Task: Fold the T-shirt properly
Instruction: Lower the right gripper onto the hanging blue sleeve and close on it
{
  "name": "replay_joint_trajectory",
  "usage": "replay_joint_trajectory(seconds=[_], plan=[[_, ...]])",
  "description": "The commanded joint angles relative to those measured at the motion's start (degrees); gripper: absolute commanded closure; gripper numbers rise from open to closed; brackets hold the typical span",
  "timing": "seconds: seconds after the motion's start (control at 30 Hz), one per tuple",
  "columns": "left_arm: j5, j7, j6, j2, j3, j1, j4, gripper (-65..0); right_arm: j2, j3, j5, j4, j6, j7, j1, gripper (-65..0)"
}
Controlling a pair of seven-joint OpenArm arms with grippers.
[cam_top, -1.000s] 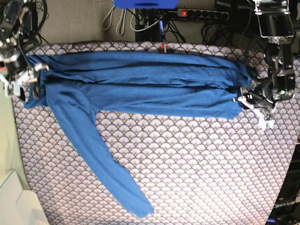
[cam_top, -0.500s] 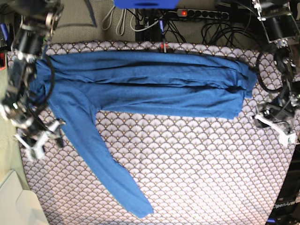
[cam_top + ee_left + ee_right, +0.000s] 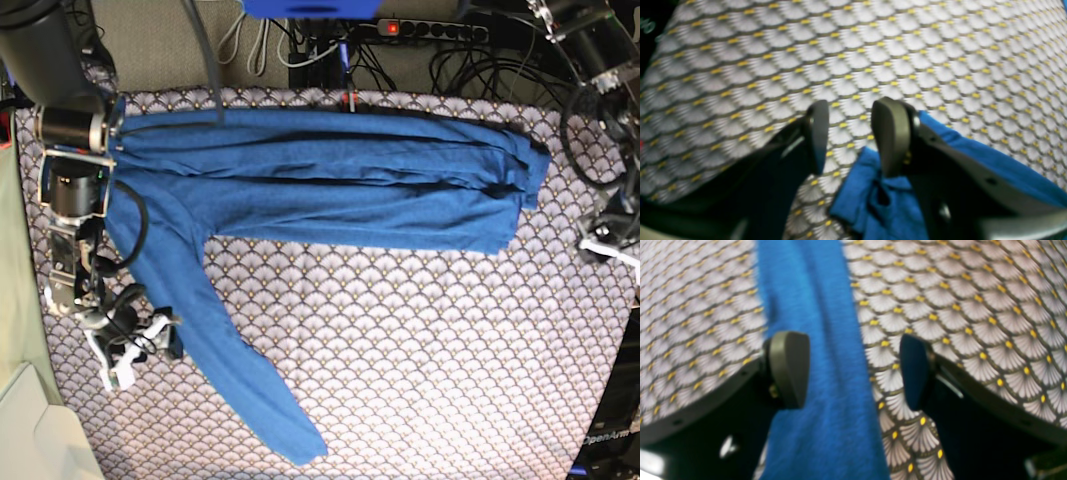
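So I'm looking at one T-shirt (image 3: 320, 190), folded into a long band lying along the tablecloth's (image 3: 420, 350) far edge, one sleeve trailing toward the near edge. The right gripper (image 3: 853, 370) is hanging jaws wide, straddling that sleeve. The left gripper (image 3: 848, 136) is hovering partly open, holding nothing, beside the shirt's end.

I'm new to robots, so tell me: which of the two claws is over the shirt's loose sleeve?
The right gripper: its open jaws straddle the T-shirt sleeve. The left gripper hangs over bare tablecloth.
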Motion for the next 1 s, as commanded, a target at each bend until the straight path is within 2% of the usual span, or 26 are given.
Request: replay_joint_trajectory(seconds=[0.0, 0.2, 0.33, 0.57, 0.8, 0.97], plan=[[-0.82, -1.19, -0.01, -0.87, -0.3, -0.22, 2.38, -25.1, 0.56, 0.18, 0.88, -0.69, -0.84, 3.35, 2.38, -42.6], [-0.82, -0.66, -0.01, -0.34, -0.3, 1.28, 9.68, -25.1, 0.47, 0.18, 0.88, -10.54, -4.71, 11.53, 4.66, -42.6], [-0.82, -1.19, -0.01, 0.36, -0.3, 2.16, 11.53, -25.1, 0.38, -0.87, 0.88, -14.4, -4.79, 13.99, 5.19, -42.6], [-0.82, -1.1, -0.01, 1.07, -0.3, 2.16, 11.35, -25.1, -0.76, -10.63, 0.88, -14.67, -5.15, 14.69, 4.84, -42.6], [-0.65, -1.19, -0.01, 1.07, -0.3, 3.74, 11.62, -25.1, -1.64, -10.72, 0.97, -14.67, -5.67, 14.69, 4.84, -42.5], [-0.38, -1.19, -0.01, 0.98, -0.48, 4.88, 11.62, -25.1, -1.55, -10.81, 1.05, -14.67, -9.98, 14.69, 5.1, -42.5]])
